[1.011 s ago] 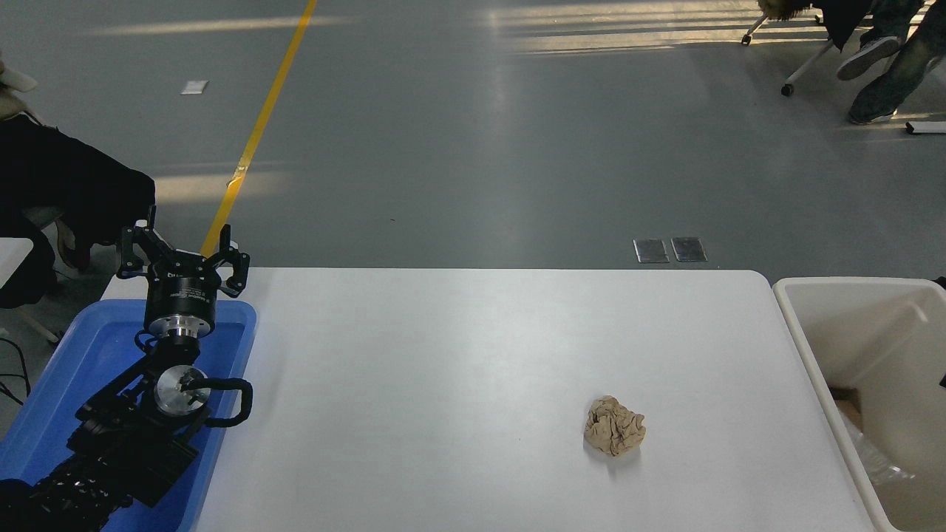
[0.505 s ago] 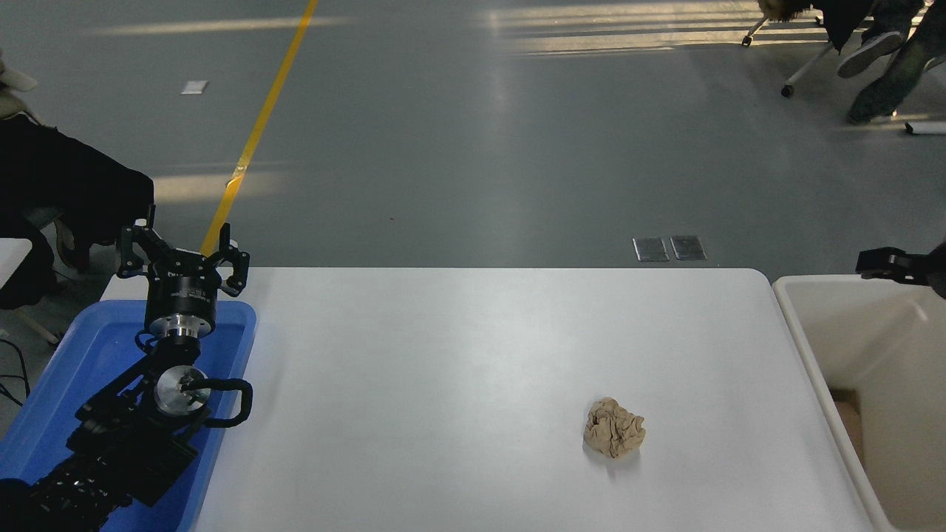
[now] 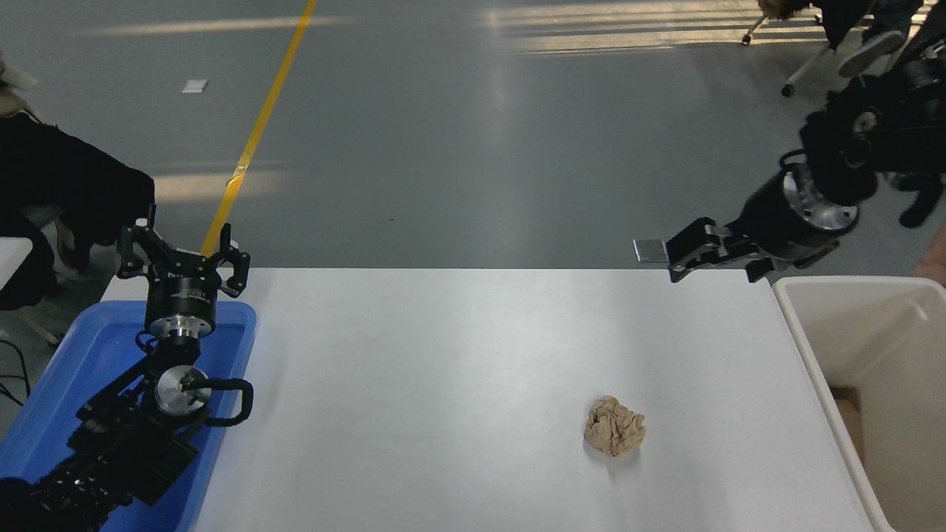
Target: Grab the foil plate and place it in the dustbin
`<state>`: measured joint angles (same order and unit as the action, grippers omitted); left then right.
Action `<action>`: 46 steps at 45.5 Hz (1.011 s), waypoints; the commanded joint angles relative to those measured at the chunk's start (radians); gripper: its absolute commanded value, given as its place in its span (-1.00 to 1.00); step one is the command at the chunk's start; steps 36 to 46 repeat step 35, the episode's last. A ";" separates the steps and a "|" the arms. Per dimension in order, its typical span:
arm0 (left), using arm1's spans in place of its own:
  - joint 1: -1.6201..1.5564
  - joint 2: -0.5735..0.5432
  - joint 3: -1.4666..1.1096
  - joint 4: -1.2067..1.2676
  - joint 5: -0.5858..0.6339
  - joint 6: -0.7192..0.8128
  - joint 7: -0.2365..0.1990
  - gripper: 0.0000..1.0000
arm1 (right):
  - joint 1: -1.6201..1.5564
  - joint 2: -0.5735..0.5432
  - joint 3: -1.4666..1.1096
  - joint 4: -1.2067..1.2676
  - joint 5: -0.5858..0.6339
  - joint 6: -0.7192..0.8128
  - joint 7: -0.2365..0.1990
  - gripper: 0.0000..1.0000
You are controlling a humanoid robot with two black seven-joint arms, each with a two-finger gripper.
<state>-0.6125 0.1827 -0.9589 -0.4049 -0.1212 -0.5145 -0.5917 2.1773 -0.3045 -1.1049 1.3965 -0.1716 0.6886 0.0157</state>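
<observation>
Over on the left, the left gripper (image 3: 182,260) sits parked above the blue tray (image 3: 66,369), fingers splayed wide and holding nothing, and it has no part in this. Across the bare white table (image 3: 443,369) there's just one thing lying out, a crumpled tan paper ball (image 3: 615,426), well right of centre and toward the near edge. Now to the action: the right gripper (image 3: 698,255) hangs over the table's far right corner, arm reaching in from the upper right, fingers pointing mostly down. They look drawn close together with nothing between them, though from this angle I can't be sure how far apart they stand. At the far right stands the dustbin (image 3: 794,310), cream walls, rim hard against the table's edge. And the foil plate? I can't see it anywhere, not on the table, not in the claw; the visible part of the bin shows only a brownish patch low down, too cut off to name. My read is the plate is either down in the bin out of sight or somewhere outside the picture, so I can't tell which step is in hand. If the arm is clearing away, it should lift well above that thick rim and stay wide of the paper ball
</observation>
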 commanded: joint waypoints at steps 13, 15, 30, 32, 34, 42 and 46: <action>0.002 0.000 -0.001 0.000 0.000 0.001 0.000 0.98 | 0.223 0.076 -0.041 0.188 0.095 0.097 0.000 1.00; 0.000 0.000 -0.001 0.000 -0.002 0.001 0.000 0.98 | 0.223 0.068 -0.043 0.188 0.095 0.097 0.000 1.00; 0.000 0.000 -0.001 0.000 -0.002 0.001 0.000 0.98 | 0.197 0.050 -0.041 0.170 0.089 0.097 0.001 1.00; 0.000 0.000 -0.001 0.000 -0.002 0.001 0.000 0.98 | 0.190 0.048 -0.041 0.170 0.087 0.097 0.001 1.00; 0.000 0.000 -0.001 0.000 -0.002 0.001 0.000 0.98 | 0.188 0.045 -0.043 0.170 0.087 0.097 0.001 1.00; 0.002 0.000 -0.001 0.000 -0.002 0.001 0.000 0.98 | 0.187 0.042 -0.043 0.170 0.086 0.097 0.001 1.00; 0.002 0.000 -0.001 0.000 -0.002 0.001 0.000 0.98 | 0.187 0.042 -0.043 0.170 0.086 0.097 0.001 1.00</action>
